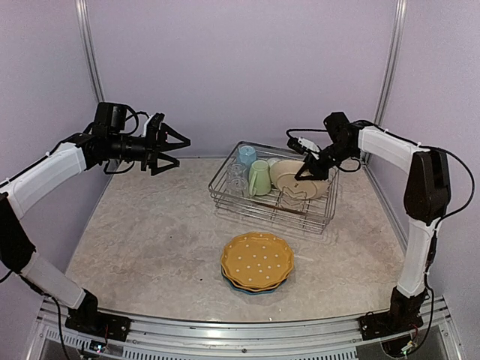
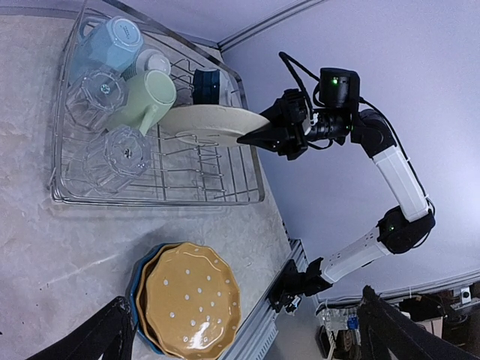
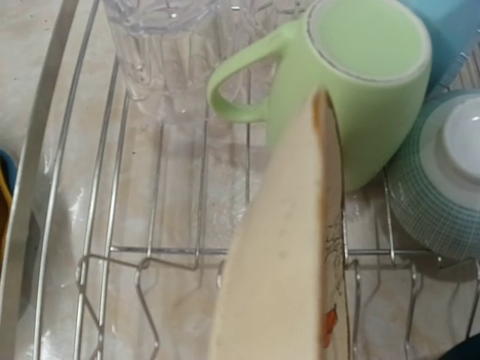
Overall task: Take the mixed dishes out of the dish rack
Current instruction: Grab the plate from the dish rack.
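The dish rack [image 1: 225, 196] stands at the back right. It holds a light blue mug [image 1: 246, 155], a pale green mug [image 1: 259, 178], clear glasses [image 1: 238, 178], small bowls [image 2: 206, 85] and a cream bird-print plate [image 1: 298, 178]. My right gripper [image 1: 308, 166] is shut on the cream plate's rim and holds it tilted over the rack. The plate shows edge-on in the right wrist view [image 3: 285, 262], in front of the green mug [image 3: 360, 75]. A dotted yellow-orange plate [image 1: 256, 259] lies on a blue plate [image 1: 251, 289] on the table. My left gripper [image 1: 171, 147] is open and empty, raised at the far left.
The table's metal rail [image 1: 240, 337] runs along the near edge. Purple walls close in the back and sides. In the left wrist view my own fingers [image 2: 97, 337] frame the stacked plates [image 2: 191, 300].
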`<state>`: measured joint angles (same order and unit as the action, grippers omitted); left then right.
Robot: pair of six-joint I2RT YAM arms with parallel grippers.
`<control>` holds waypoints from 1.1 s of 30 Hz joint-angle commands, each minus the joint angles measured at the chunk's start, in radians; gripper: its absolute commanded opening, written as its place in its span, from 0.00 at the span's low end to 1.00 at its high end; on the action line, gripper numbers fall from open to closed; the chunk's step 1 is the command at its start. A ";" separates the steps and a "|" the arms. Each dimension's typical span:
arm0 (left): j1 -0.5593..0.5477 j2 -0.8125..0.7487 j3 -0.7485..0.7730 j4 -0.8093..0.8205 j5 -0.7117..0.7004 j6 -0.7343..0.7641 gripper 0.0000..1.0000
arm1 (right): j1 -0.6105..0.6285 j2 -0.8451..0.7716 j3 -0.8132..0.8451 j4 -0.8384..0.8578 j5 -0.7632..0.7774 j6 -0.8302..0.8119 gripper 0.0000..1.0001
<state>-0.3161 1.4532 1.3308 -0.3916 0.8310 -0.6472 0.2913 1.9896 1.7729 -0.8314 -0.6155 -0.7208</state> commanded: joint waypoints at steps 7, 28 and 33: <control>-0.008 -0.001 0.022 -0.003 0.014 0.003 0.99 | -0.006 -0.007 0.063 -0.079 -0.051 0.070 0.17; -0.009 0.003 0.018 0.009 0.022 -0.005 0.99 | -0.007 -0.116 -0.023 0.002 0.063 0.300 0.52; -0.009 0.002 0.014 0.015 0.025 -0.009 0.99 | -0.008 -0.203 -0.151 0.054 0.090 0.309 0.58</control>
<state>-0.3161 1.4532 1.3308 -0.3904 0.8352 -0.6502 0.2913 1.8591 1.6947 -0.8116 -0.5545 -0.4419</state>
